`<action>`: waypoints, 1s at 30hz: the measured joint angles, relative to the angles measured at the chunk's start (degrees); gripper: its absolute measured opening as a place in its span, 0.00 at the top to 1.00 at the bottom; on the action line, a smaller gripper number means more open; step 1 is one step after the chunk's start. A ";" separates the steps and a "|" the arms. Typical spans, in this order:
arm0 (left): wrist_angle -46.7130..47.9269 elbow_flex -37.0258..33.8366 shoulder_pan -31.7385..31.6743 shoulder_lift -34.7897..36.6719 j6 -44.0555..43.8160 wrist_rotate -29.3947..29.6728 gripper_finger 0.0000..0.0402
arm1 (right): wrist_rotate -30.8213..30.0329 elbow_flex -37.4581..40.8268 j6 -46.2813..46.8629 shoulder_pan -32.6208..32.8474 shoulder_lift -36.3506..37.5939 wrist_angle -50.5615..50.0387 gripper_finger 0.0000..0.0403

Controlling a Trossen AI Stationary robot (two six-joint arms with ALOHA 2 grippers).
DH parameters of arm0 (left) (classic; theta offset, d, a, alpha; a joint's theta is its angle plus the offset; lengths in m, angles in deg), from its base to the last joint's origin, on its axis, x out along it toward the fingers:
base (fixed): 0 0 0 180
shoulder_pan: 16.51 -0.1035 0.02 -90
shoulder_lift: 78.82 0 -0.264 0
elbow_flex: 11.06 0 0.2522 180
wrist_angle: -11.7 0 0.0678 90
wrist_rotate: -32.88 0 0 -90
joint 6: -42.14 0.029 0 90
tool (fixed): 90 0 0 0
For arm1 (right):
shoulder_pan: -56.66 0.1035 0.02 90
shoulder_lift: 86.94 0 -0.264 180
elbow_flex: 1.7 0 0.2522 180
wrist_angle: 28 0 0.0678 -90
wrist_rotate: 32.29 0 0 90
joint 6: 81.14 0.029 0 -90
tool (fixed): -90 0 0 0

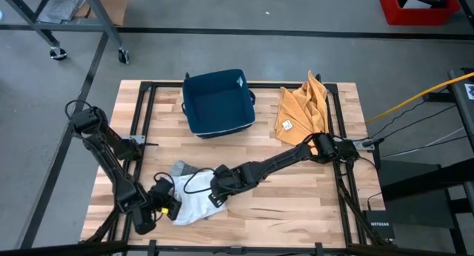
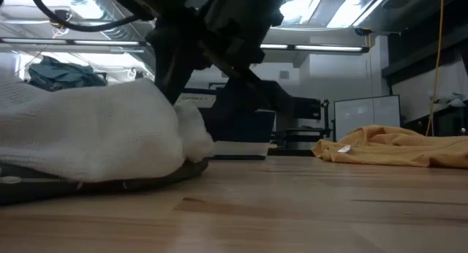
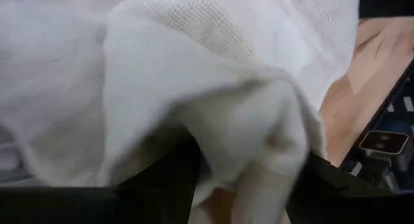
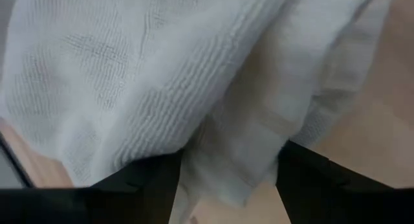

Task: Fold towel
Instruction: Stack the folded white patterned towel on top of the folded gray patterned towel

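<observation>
A concrete workshop floor surrounds a wooden table framed with black rails; a red bin sits on the floor off the far right corner, and a yellow cable runs in from the right.

On the table's far side, near the middle, sits a dark blue fabric bin. Just to its right lies a crumpled mustard-yellow cloth with a small white tag, also visible low on the right in the low view.

The white towel lies bunched at the near left part of the table, between the two grippers. In the low view it forms a tall rumpled mound resting on the wood.

The right arm stretches from its base at the table's right edge diagonally across to the towel's right side, where the right gripper sits over the cloth. Its wrist view shows the two dark fingers spread apart with waffle-weave towel bulging between them; whether they pinch it cannot be told.

The left arm comes down the table's left edge, and the left gripper is at the towel's left edge. Its fingers stand parted, with a fold of towel draped over and between them, loose rather than clamped.
</observation>
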 joint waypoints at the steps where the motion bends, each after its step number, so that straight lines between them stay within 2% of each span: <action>1: -1.86 -0.89 -0.23 0.00 0.85 0.00 0.55 | 0.41 0.04 0.00 0.00 0.00 0.14 0.43; 4: -6.86 -2.93 -0.65 -0.02 1.70 -0.14 0.58 | 0.46 0.04 -0.08 0.00 0.00 0.41 0.44; 7: -8.78 -3.45 -0.60 -0.02 1.83 -0.93 0.66 | 0.46 0.04 -0.25 0.02 0.00 0.98 0.51; 10: -9.56 -3.48 0.16 -0.02 2.52 -1.70 0.77 | 0.46 0.03 -0.49 0.04 0.00 3.19 0.64; 14: -9.91 -3.46 1.52 0.09 2.75 -1.68 0.95 | 0.41 0.01 -1.92 0.05 0.00 4.12 0.88; 16: -9.93 -3.45 2.25 0.13 2.57 -1.66 0.97 | 0.39 0.01 -2.61 0.08 0.00 4.73 0.96; 22: -9.78 -2.86 4.10 0.76 2.40 -1.64 0.98 | 0.46 -0.99 -3.26 0.31 0.18 4.20 0.89; 27: -9.80 -0.70 4.59 4.21 6.48 -0.77 0.99 | -0.54 -3.58 -5.09 1.15 1.28 4.15 0.96; 30: -8.84 0.29 4.56 7.36 10.35 0.13 0.99 | -1.18 -5.59 -6.25 1.63 1.57 4.08 0.96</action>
